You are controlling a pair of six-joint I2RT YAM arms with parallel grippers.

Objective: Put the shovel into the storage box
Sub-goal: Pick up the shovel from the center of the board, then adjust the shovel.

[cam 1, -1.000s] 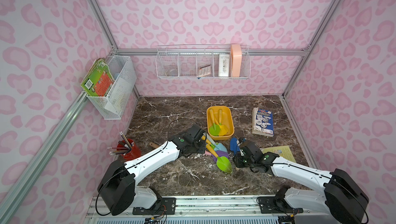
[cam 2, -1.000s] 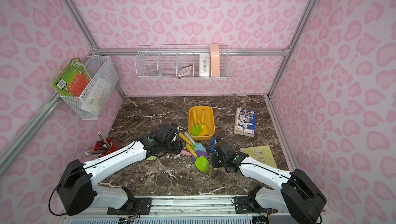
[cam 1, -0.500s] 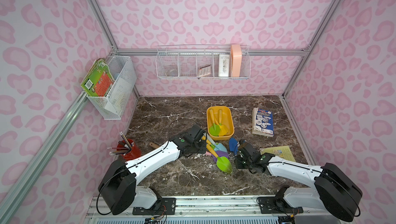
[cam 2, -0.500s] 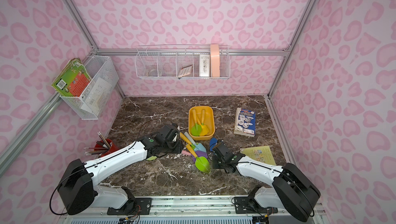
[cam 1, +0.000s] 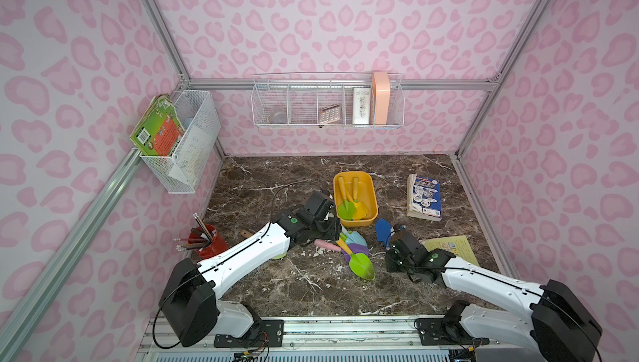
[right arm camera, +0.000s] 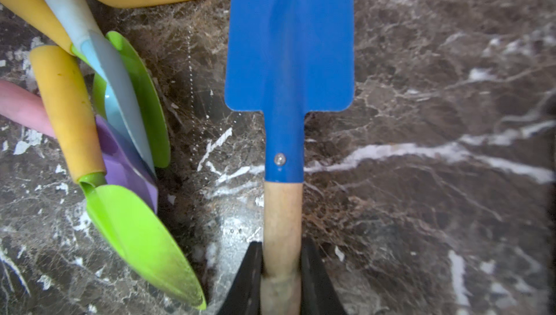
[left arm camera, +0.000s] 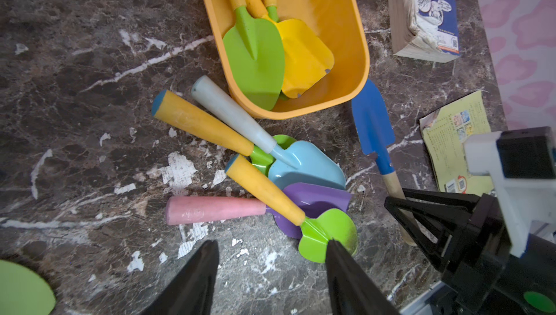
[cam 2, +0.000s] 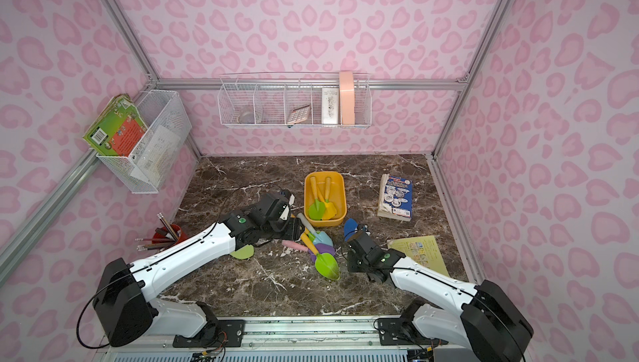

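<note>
The yellow-orange storage box sits mid-table with a green shovel and a yellow shovel inside. A blue shovel with a wooden handle lies just outside the box's near right corner. My right gripper is shut on that handle. My left gripper is open and holds nothing. It hangs over a pile of shovels left of the blue one.
The pile holds green, light blue and purple shovels and a pink handle. A book and a yellow leaflet lie at the right. A red pencil cup stands at the left. Wire baskets hang on the walls.
My right gripper has closed on the blue shovel's wooden handle. My left gripper's jaws have spread wider. Neither arm has shifted much.
</note>
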